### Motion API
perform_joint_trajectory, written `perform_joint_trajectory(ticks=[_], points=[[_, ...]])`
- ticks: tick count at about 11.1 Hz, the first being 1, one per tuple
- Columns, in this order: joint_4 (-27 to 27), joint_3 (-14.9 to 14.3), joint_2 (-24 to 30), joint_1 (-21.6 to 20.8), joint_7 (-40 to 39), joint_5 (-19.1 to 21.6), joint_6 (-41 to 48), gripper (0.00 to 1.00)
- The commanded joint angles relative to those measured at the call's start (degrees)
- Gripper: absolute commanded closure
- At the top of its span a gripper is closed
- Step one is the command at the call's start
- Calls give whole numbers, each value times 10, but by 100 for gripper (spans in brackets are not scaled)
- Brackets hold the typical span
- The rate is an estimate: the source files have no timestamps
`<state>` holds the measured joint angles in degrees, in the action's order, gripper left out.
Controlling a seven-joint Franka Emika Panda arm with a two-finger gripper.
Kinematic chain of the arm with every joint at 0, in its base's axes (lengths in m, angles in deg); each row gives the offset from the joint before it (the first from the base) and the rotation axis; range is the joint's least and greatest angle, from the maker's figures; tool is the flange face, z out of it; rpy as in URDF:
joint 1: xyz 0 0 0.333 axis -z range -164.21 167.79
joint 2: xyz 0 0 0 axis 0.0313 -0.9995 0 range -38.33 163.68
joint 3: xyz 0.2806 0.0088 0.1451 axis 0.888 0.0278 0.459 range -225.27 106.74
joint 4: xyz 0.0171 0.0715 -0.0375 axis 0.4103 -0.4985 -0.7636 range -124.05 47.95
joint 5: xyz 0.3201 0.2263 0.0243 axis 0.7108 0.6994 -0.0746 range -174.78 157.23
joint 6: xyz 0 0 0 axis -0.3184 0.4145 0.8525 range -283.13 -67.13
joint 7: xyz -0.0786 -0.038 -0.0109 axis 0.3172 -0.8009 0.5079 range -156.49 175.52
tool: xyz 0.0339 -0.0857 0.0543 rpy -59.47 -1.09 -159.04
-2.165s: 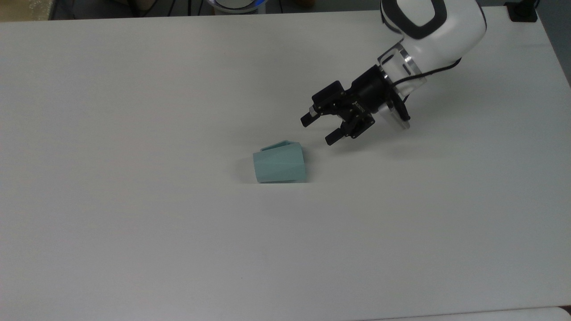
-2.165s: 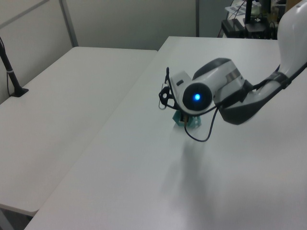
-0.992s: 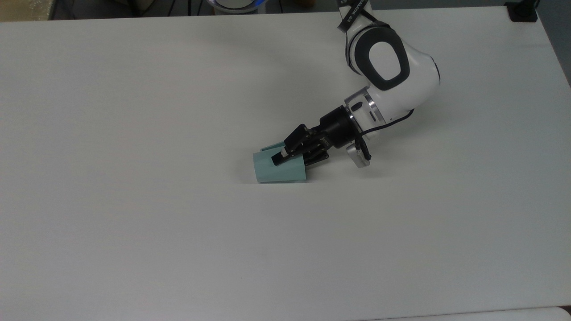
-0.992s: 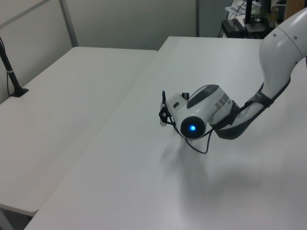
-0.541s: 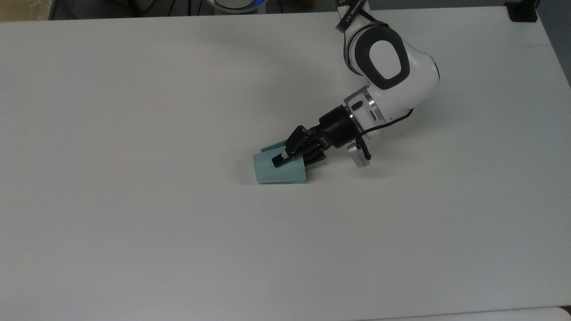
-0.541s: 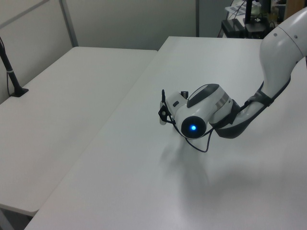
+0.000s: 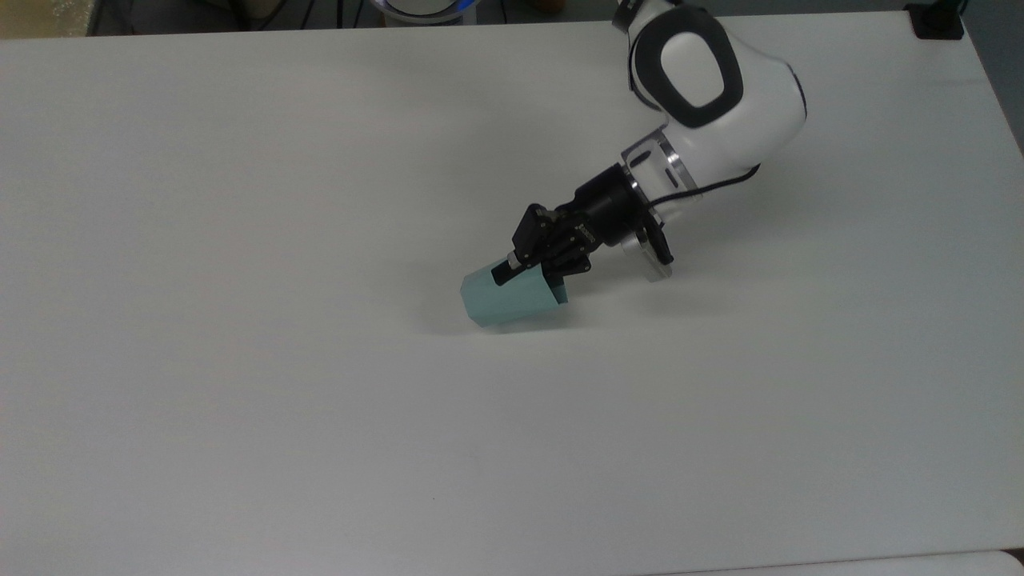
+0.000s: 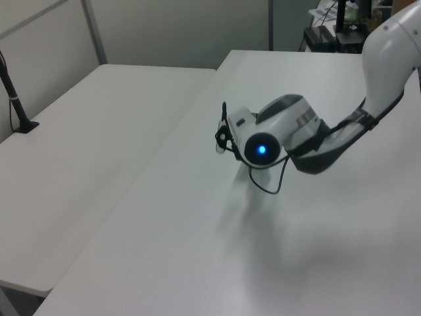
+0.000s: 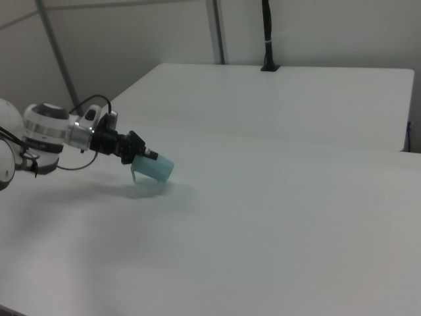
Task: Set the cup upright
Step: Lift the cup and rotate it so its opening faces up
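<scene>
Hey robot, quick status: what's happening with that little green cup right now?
Gripper shut on the cup at its wide rim end. Cup tilted, not upright, narrow base toward the top view's left. Table around it bare.

Pale teal faceted cup (image 7: 510,298), tilted on its side, base leftward in top view
</scene>
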<state>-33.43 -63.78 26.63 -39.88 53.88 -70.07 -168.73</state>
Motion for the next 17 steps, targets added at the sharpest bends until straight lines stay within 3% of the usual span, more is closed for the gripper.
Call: perform_joint_trajectory(ticks=[1, 3, 6, 8, 9, 12, 13, 15, 17], points=[[-20, 6, 65, 19, 11, 56, -5, 100], [-51, 6, 119, 50, 8, 132, -20, 100], [-174, -3, 256, 115, -8, 287, -135, 100], [-231, -14, 323, 162, -105, 425, -146, 100], [-268, -33, 351, 172, -145, 472, -171, 100], [-387, -123, 404, 174, -257, 570, -274, 100], [-415, -141, 411, 178, -302, 602, -298, 100], [-467, -163, 412, 188, -333, 624, -373, 100], [-478, -167, 400, 189, -336, 624, -406, 100]])
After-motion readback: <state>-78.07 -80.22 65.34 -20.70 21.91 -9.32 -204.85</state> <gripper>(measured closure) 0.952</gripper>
